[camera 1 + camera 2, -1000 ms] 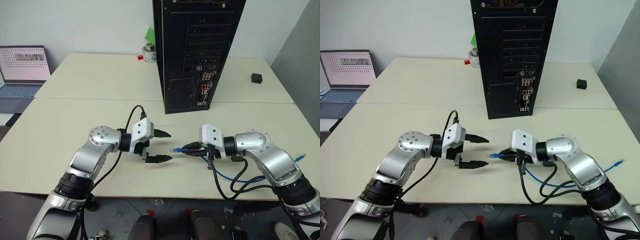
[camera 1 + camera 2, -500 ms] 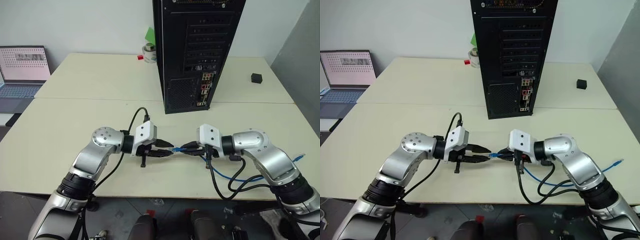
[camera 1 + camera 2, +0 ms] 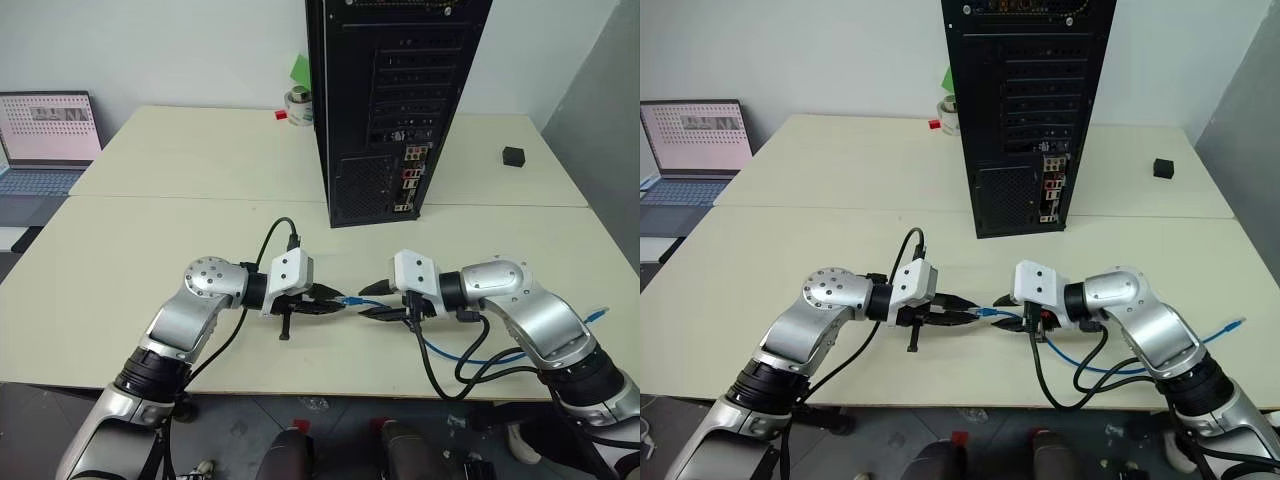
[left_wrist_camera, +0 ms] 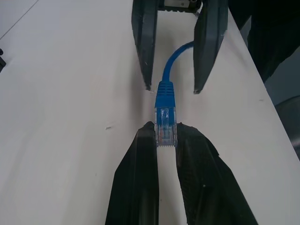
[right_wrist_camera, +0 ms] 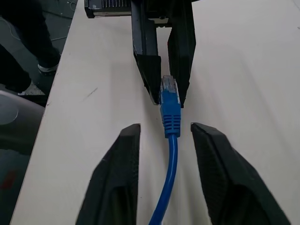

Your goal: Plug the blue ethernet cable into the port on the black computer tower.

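A: Starting at our left, what are we holding?

B: Our left gripper [image 4: 166,137] is clamped on the clear plug at the tip of the blue ethernet cable [image 4: 165,96], one finger on each side. It holds the plug level, just above the table [image 3: 150,240], with the cord running off to our right.

A: Why pinch the plug itself and not the cord?

B: We judge it's for control. A grip on the rigid tip lets us aim it at a port; a grip on the soft cord would let the plug droop.

A: And the other side?

B: Our right gripper [image 5: 164,133] faces the left one nose to nose. Its fingers [image 5: 123,145] stand apart on either side of the blue boot and touch nothing, so the cable passes freely between them. That reads as a handover: the left has the plug, the right has let go.

A: Where does the cable go from there?

B: It loops under our right arm along the near table edge, and its far end [image 3: 598,316] lies at the right.

A: And the target?

B: The black computer tower [image 3: 390,100] stands upright well behind both hands, its rear panel toward us, the column of ports [image 3: 408,180] low on its right side. Nothing is plugged in yet.
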{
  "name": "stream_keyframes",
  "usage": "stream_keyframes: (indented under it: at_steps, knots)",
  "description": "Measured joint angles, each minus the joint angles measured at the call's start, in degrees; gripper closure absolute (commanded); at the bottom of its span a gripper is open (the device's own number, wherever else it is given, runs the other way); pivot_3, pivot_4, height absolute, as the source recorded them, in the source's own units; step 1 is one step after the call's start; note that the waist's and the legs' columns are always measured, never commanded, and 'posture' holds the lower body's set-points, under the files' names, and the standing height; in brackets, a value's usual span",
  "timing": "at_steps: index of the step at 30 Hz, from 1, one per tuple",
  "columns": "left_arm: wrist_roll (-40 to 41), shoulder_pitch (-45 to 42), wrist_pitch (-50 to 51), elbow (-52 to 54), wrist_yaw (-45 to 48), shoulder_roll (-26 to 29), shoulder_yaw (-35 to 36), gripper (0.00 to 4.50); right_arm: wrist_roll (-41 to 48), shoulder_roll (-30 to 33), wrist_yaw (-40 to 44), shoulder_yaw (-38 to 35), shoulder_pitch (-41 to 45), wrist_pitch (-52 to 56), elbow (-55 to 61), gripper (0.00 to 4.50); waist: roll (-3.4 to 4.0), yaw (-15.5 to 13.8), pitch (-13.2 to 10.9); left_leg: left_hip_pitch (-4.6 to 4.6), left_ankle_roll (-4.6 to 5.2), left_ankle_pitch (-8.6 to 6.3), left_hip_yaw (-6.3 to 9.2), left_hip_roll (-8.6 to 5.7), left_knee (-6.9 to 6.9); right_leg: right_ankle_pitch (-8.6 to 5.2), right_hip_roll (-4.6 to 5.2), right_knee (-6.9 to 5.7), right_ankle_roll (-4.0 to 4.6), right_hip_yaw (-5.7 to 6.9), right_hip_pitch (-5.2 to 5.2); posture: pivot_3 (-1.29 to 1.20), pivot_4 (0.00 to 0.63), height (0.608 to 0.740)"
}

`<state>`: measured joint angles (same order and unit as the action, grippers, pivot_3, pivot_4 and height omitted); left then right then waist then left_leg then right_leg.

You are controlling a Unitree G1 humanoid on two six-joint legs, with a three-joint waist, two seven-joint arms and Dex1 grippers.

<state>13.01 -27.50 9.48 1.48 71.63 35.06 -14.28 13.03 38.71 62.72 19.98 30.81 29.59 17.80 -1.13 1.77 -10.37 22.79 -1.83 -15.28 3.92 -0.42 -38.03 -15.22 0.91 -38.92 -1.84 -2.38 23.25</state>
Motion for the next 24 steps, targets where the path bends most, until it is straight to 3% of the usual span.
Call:
stream_keyframes:
  at_steps: [3, 5, 11, 18, 24]
  knots:
    - [-0.6, 0.6, -3.2, -0.2, -0.2, -0.2, 0.0, 4.23, 2.0, 1.1, 0.6, -2.9, 0.3, 1.4, 0.0, 1.19, 0.0, 0.0, 0.0, 0.0, 0.0, 0.0, 0.01, 0.01, 0.0, 0.0, 0.01, 0.0, 0.0, 0.01, 0.0, 0.0, 0.15, 0.74]
    - [-2.1, 1.4, -8.1, -0.9, -1.4, -0.9, 0.0, 4.23, 7.6, 0.5, -0.3, -8.3, 0.3, 7.4, 0.4, 1.01, 0.0, 0.0, 0.0, 0.0, 0.0, 0.0, 0.02, 0.01, 0.0, 0.01, 0.13, 0.0, 0.01, 0.01, 0.0, 0.0, 0.15, 0.74]
    - [-9.4, 2.6, -29.5, -7.4, -9.0, -2.9, 1.0, 4.23, 19.9, -1.2, -4.2, -16.6, -2.2, 21.5, 3.5, 0.99, 0.0, -0.1, 0.0, 0.01, 0.0, 0.0, 0.02, 0.01, 0.01, 0.01, 0.25, 0.01, 0.02, 0.0, 0.0, 0.0, 0.15, 0.74]
    - [-21.1, 0.8, -61.4, -18.6, -21.7, -3.0, 2.1, 4.23, 26.1, -7.3, -11.4, -18.4, -3.4, 27.7, 4.5, 0.99, 0.0, -0.1, 0.0, 0.02, 0.01, 0.0, 0.01, -0.03, 0.02, 0.01, 0.24, 0.0, 0.01, 0.02, 0.0, 0.0, 0.15, 0.74]
    - [-27.2, -1.5, -71.1, -23.5, -30.0, -2.9, 3.5, 4.23, 26.5, -11.5, -14.9, -16.7, -3.4, 27.7, 3.2, 0.99, 0.01, -0.1, 0.0, 0.02, 0.01, 0.0, 0.02, -0.04, 0.02, 0.01, 0.14, -0.03, 0.01, 0.04, 0.01, 0.0, 0.15, 0.74]
